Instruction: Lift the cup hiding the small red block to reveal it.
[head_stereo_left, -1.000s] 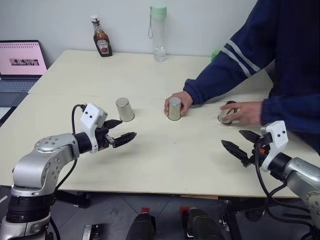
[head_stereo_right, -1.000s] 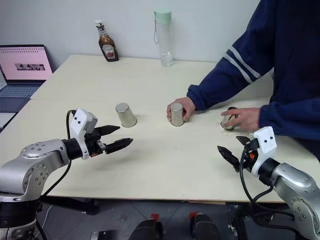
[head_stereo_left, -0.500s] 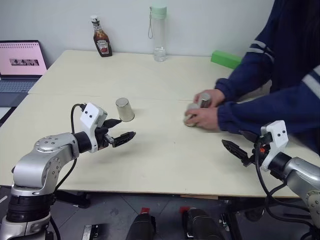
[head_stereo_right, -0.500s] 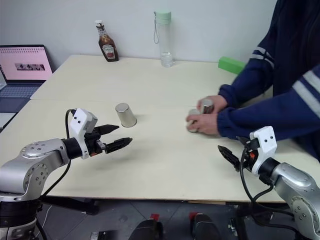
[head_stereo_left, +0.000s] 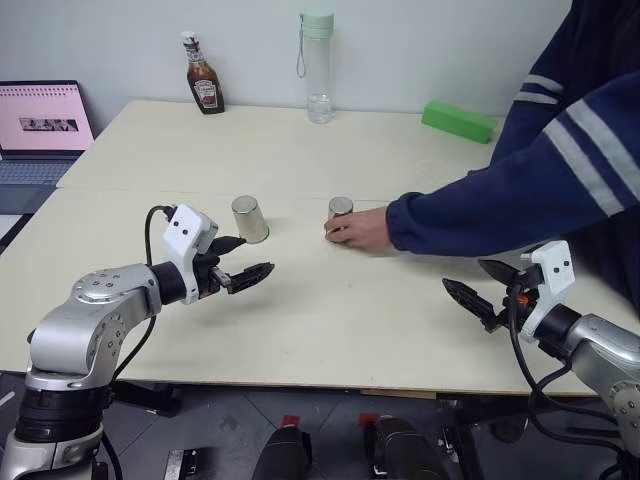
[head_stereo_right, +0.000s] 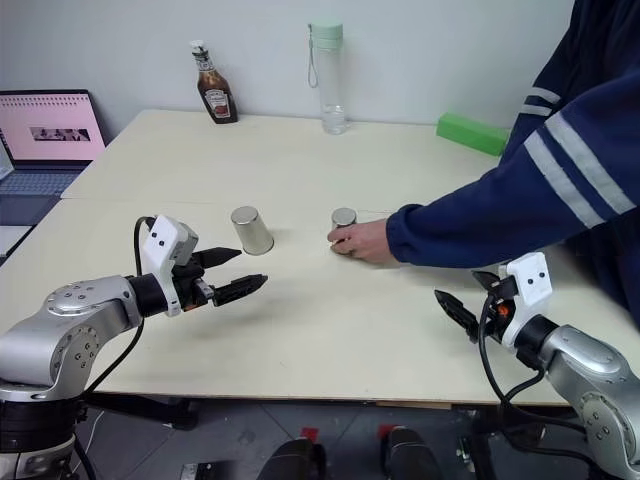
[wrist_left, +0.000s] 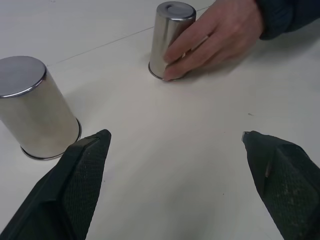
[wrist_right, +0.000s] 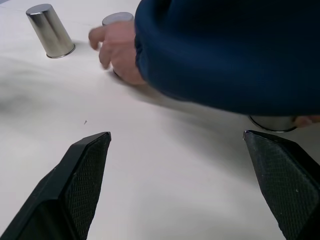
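Three identical silver cups stand upside down on the table. The left cup (head_stereo_left: 249, 218) stands alone, just beyond my left gripper (head_stereo_left: 255, 257), which is open and holds nothing. A person's hand (head_stereo_left: 356, 229) rests on the middle cup (head_stereo_left: 340, 208). Under the person's sleeve, the rim of the third cup (wrist_right: 272, 123) peeks out just beyond my right gripper (head_stereo_left: 465, 276), open and empty near the table's front edge. The small red block is hidden; I cannot tell which cup covers it.
The person's blue-sleeved arm (head_stereo_left: 500, 190) reaches across the right half of the table. A ketchup bottle (head_stereo_left: 203, 76), a clear water bottle (head_stereo_left: 317, 66) and a long green block (head_stereo_left: 458, 120) stand along the far edge. A laptop (head_stereo_left: 40, 125) sits at the far left.
The person slid the middle and right cups around, first bringing them together, then leaving one hand on the centre cup. The left cup and both grippers stayed in place.
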